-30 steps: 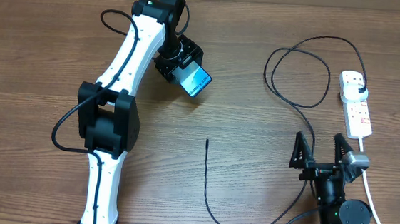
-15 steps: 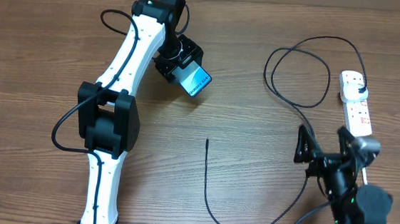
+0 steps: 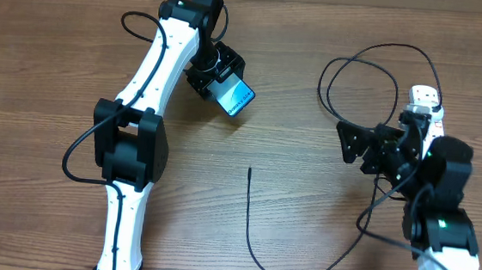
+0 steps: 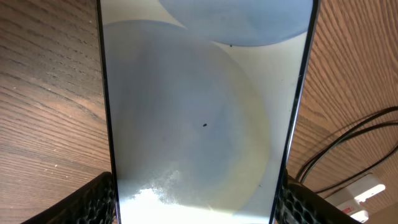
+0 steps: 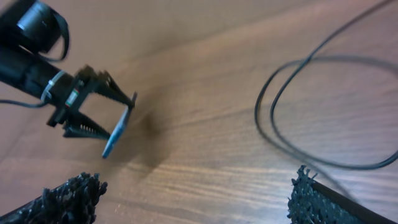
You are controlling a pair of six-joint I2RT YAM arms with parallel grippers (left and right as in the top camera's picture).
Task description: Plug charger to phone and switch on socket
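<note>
My left gripper [image 3: 224, 84] is shut on the phone [image 3: 236, 99] and holds it just above the table at the far middle. In the left wrist view the phone's glossy pale screen [image 4: 205, 112] fills the frame between the two black fingers [image 4: 93, 200]. The charger's connector tip [image 3: 249, 170] lies free at the table's centre; its black cable [image 3: 251, 239] curves along the front edge, then loops [image 3: 359, 82] up to the socket [image 3: 418, 94] at the right. My right gripper [image 3: 377, 139] hovers open and empty beside the socket, facing left. Its camera sees the phone [image 5: 117, 132] edge-on.
The right arm covers most of the white power strip [image 4: 364, 190] in the overhead view. Cable loops [image 5: 311, 112] lie on the wood just ahead of the right gripper [image 5: 193, 205]. The left arm's white links [image 3: 144, 101] stretch along the table's left half.
The right arm has swung from the front edge up toward the socket and turned to face left, still open. The left arm and phone have not moved.
</note>
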